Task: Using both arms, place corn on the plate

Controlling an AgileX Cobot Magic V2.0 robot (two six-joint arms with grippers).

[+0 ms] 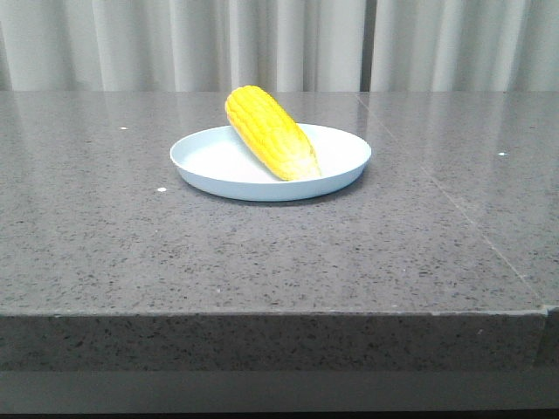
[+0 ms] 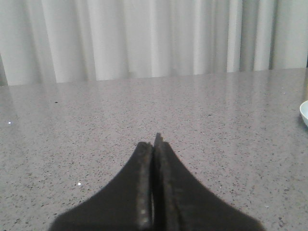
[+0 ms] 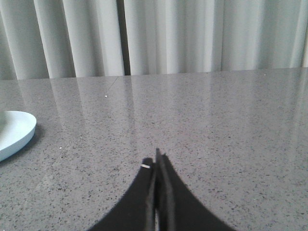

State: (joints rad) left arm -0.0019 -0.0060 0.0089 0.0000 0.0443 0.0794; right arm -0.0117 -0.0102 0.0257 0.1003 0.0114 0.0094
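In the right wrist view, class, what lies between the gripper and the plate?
Only bare grey table between the shut right gripper and the plate.

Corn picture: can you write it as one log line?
yellow corn cob: on pale blue round plate | left pincer: shut, empty | right pincer: shut, empty

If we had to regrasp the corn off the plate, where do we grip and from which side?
Probably the thick middle of the corn, coming from above with the fingers closing across its width. It lies tilted, its blunt end raised over the far rim of the plate and its pale tapered tip down inside, so the tip is thin and close to the plate.
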